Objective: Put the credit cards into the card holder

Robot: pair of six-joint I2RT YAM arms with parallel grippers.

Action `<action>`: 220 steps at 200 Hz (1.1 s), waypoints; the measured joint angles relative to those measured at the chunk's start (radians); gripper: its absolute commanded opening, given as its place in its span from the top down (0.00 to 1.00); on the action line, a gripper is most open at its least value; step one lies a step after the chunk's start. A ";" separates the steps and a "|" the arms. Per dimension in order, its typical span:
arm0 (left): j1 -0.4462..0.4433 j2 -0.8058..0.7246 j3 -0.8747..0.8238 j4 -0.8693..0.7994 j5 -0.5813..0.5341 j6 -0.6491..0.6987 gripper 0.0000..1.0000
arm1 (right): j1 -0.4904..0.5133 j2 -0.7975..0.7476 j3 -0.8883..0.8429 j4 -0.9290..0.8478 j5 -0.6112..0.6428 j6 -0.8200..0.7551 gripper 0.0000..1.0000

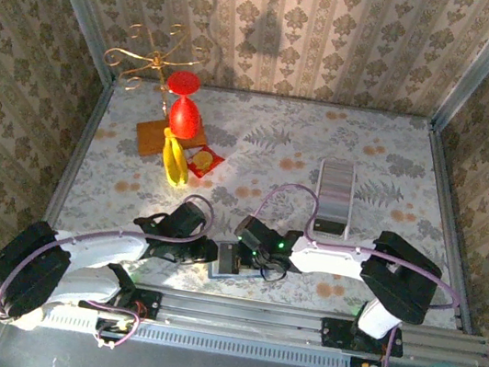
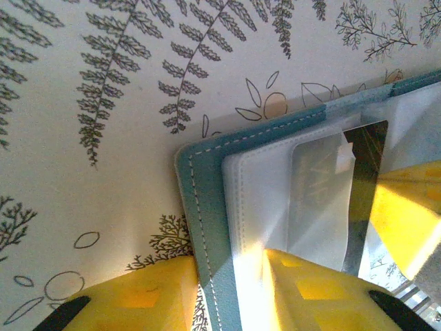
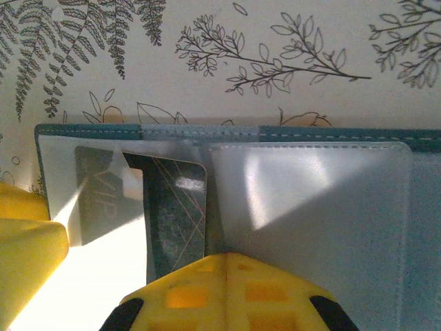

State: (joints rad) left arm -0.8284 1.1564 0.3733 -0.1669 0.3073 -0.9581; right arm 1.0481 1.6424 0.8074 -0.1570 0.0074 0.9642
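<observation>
**A:** Top cam: where's the card holder?
**B:** The card holder (image 1: 224, 266) lies open and flat on the table (image 1: 368, 166), close to the near edge, between both arms. Left pincer (image 1: 211, 253) is at its left edge, right pincer (image 1: 247, 257) is over its middle.
**A:** Left wrist?
**B:** Dark-teal cover, pale stitching, rounded corner. A frosted clear sleeve (image 2: 262, 200) lies on top of it. The left pincer is partly closed and clamped on that edge, one finger outside the cover and the other on the sleeve. A dark card (image 2: 365, 172) shows to the right.
**A:** Right wrist?
**B:** The holder is spread wide, teal rim along the far side, two clear pockets side by side. A grey VIP card (image 3: 96, 200) sits in the left pocket. Its dark right side, with thin lines on it, is sticking out. The right pincer is fully closed, tips by the card's right edge. Can't tell whether it actually pinches the card.
</observation>
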 measured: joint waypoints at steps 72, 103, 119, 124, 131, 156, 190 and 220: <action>0.000 0.000 -0.010 0.016 0.000 -0.014 0.68 | 0.000 0.003 0.000 0.048 -0.023 0.000 1.00; 0.000 0.000 -0.014 0.022 0.000 -0.019 0.68 | 0.000 0.003 -0.003 0.055 -0.031 0.000 1.00; 0.004 0.000 -0.014 0.023 0.004 -0.019 0.68 | 0.000 0.002 -0.012 0.068 -0.034 0.000 1.00; 0.005 0.000 -0.014 0.023 0.005 -0.019 0.68 | 0.000 0.002 -0.016 0.072 -0.036 -0.001 1.00; 0.005 0.000 -0.015 0.025 0.005 -0.021 0.68 | 0.000 -0.001 -0.020 0.078 -0.037 -0.001 1.00; 0.005 -0.011 -0.020 0.032 0.005 -0.026 0.68 | 0.001 -0.034 -0.035 0.078 -0.037 0.000 0.95; 0.005 -0.024 -0.027 0.040 0.008 -0.026 0.64 | 0.005 -0.121 -0.047 0.050 -0.011 0.014 0.90; 0.004 -0.029 -0.027 0.042 0.012 -0.026 0.61 | 0.006 -0.186 -0.080 -0.002 0.021 0.042 0.80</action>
State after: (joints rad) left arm -0.8242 1.1275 0.3466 -0.1246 0.3195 -0.9840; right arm 1.0542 1.4567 0.7269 -0.1593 0.0284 1.0058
